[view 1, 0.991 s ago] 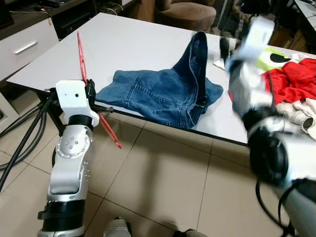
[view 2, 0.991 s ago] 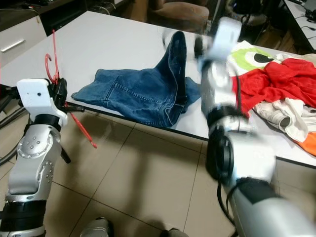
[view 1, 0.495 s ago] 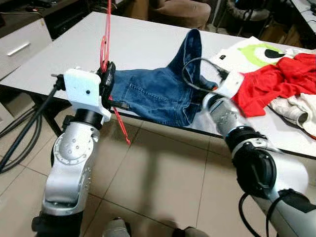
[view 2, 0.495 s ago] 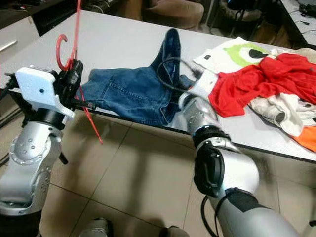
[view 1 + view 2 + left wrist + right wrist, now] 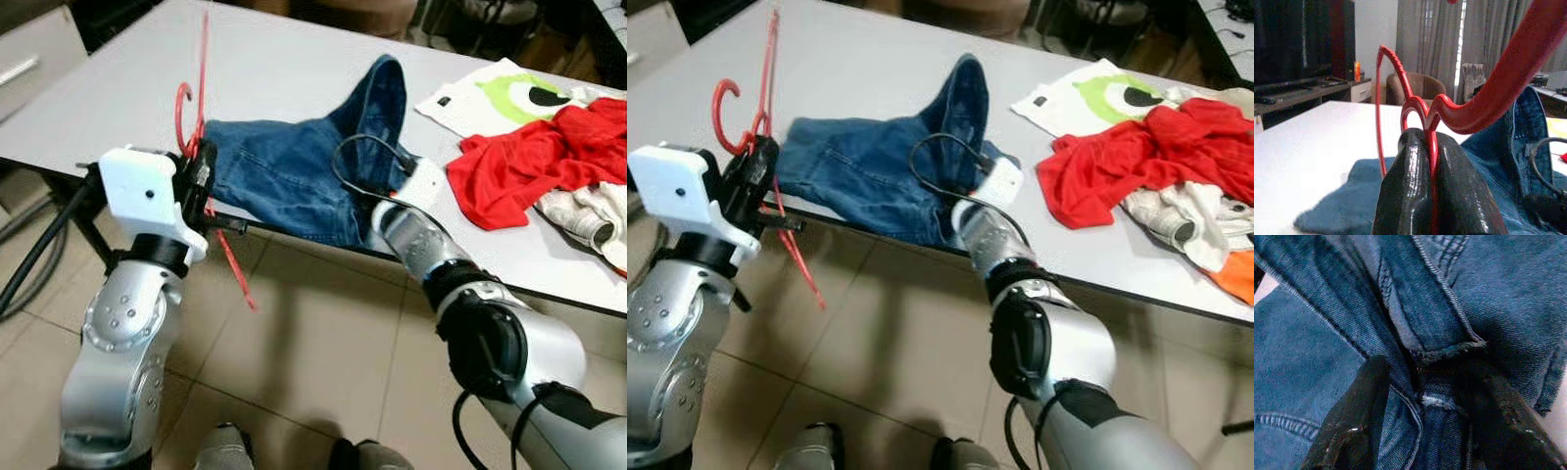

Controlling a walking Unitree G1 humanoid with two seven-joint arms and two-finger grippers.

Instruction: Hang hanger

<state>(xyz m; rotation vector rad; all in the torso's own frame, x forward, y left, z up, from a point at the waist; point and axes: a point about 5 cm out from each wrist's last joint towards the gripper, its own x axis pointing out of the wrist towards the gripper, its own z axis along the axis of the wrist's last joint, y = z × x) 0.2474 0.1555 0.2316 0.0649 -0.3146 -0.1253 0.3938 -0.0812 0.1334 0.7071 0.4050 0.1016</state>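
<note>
Holding: left gripper (image 5: 1432,196) is clamped on the red hanger (image 5: 201,127), over the near left edge of the table (image 5: 118,88).
Hanger axis: roughly upright, hook (image 5: 725,103) toward the far side, one arm dropping below the table edge.
Jeans (image 5: 313,166): just right of the hanger, the waistband standing upward.
Right gripper (image 5: 1420,396): fingers spread, pressed into the denim folds at the near edge; whether they pinch cloth, I cannot tell.
Nearer arm: left already has the hanger; right is on the jeans.
Look: thin red plastic, ridged shoulders.
</note>
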